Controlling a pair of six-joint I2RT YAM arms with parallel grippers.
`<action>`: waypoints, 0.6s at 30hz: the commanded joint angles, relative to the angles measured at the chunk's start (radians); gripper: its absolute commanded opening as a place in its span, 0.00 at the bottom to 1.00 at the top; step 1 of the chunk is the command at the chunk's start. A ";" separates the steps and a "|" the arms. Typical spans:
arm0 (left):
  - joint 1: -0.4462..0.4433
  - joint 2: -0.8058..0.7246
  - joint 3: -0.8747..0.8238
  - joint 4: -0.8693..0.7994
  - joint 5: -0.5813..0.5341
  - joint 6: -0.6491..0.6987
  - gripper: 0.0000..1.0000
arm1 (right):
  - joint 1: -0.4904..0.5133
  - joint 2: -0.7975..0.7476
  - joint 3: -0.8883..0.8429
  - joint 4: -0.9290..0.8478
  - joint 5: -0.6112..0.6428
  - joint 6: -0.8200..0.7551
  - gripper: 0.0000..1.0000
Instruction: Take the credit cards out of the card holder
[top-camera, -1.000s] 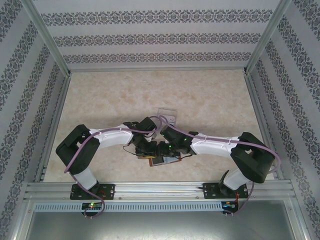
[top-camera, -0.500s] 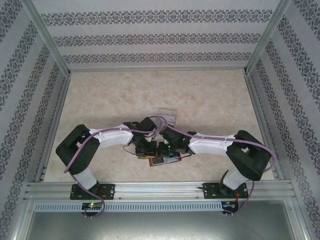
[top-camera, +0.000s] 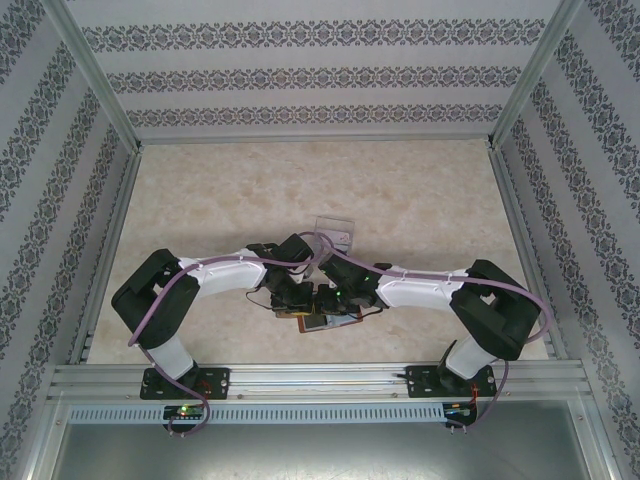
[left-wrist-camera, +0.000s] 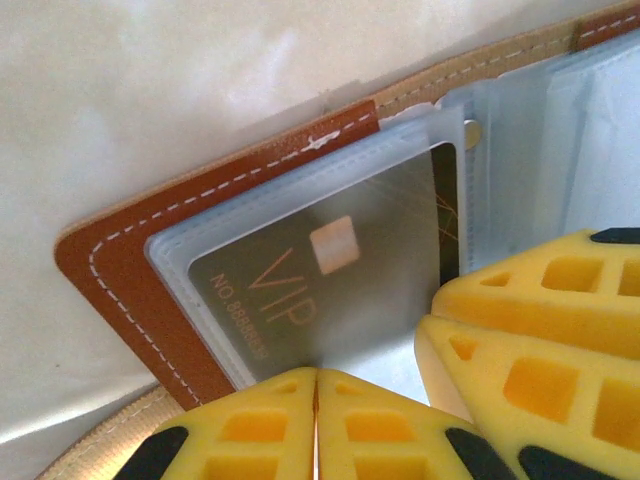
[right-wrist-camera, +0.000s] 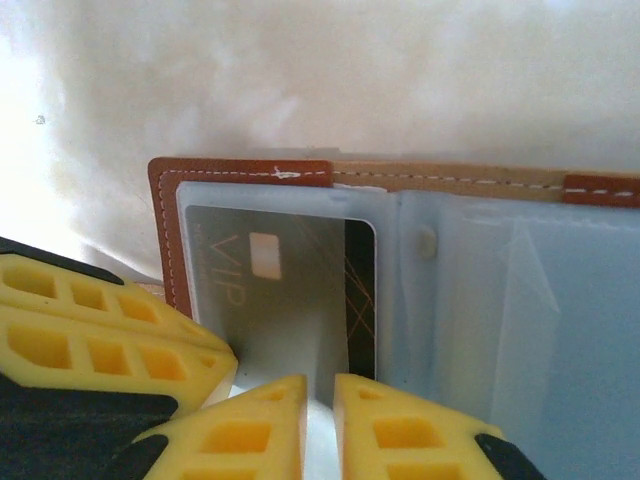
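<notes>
Brown leather is showing around the edge of the card holder (left-wrist-camera: 110, 270), which is lying open and flat on the pale table (top-camera: 420, 200), close to the front edge and right between our two arms. We are seeing soft see-through pockets inside it. One grey credit card (left-wrist-camera: 330, 280), with gold letters and a dark band at one end, is sitting inside the pocket at one end of the holder. Our left gripper (left-wrist-camera: 317, 420) is pointing down at the near edge of that pocket, and its yellow fingers are squeezing tight together; we cannot tell if anything thin is caught between them. Our right gripper (right-wrist-camera: 320, 410) is sitting just beside it, at the near edge of the card close to the dark band. Its fingers (right-wrist-camera: 400, 440) are leaving only a thin crack between them, and we cannot tell if they are pinching the card or the pocket. A clear tray (top-camera: 335, 228) is resting on the table just behind the arms
</notes>
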 joint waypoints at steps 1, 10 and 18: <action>-0.011 0.012 0.022 -0.038 -0.008 0.018 0.10 | -0.012 0.014 0.011 -0.058 0.042 -0.012 0.21; -0.011 0.012 0.039 -0.059 -0.012 0.029 0.10 | -0.011 0.004 0.026 -0.118 0.078 -0.029 0.30; -0.011 0.023 0.046 -0.077 -0.033 0.036 0.10 | -0.011 -0.023 0.043 -0.141 0.079 -0.035 0.37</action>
